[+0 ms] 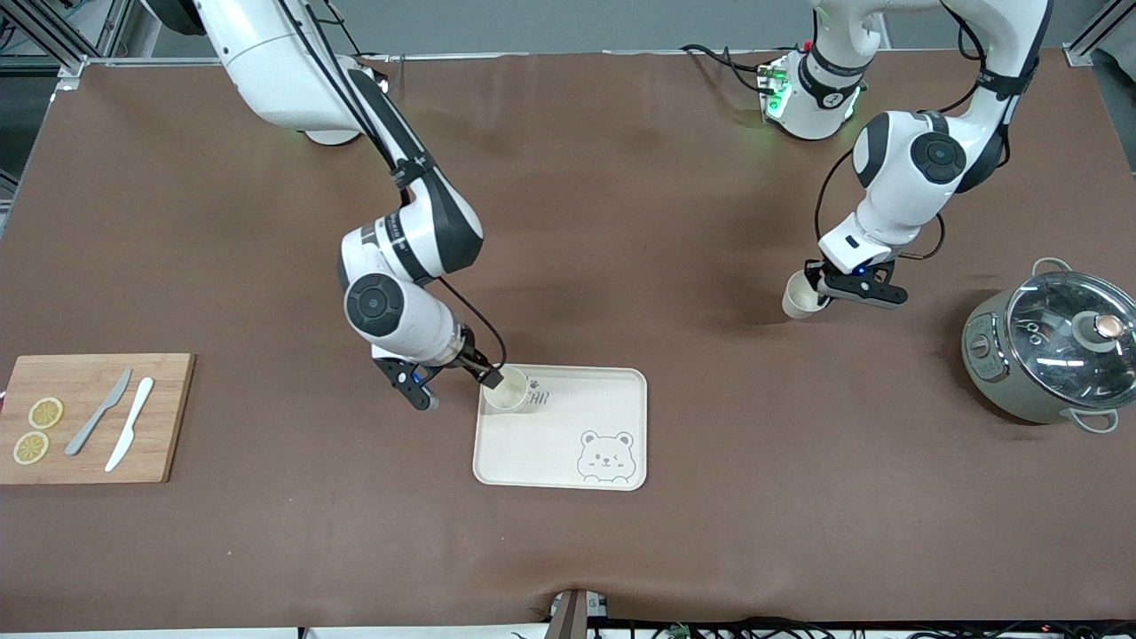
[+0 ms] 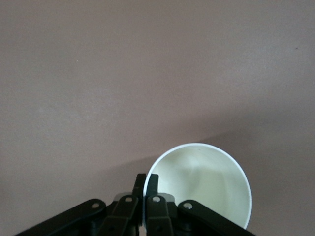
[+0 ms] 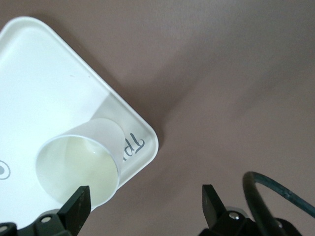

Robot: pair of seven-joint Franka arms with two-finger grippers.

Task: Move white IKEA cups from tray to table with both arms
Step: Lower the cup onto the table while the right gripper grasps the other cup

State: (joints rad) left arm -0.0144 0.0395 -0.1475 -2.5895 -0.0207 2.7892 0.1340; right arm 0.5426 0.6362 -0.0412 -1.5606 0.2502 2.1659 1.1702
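A cream bear-print tray lies near the middle of the table. One white cup stands in the tray's corner farthest from the front camera, toward the right arm's end. The right gripper hangs at that corner with its fingers spread wide, one finger at the cup's rim. Toward the left arm's end, the left gripper pinches the rim of a second white cup, over bare table.
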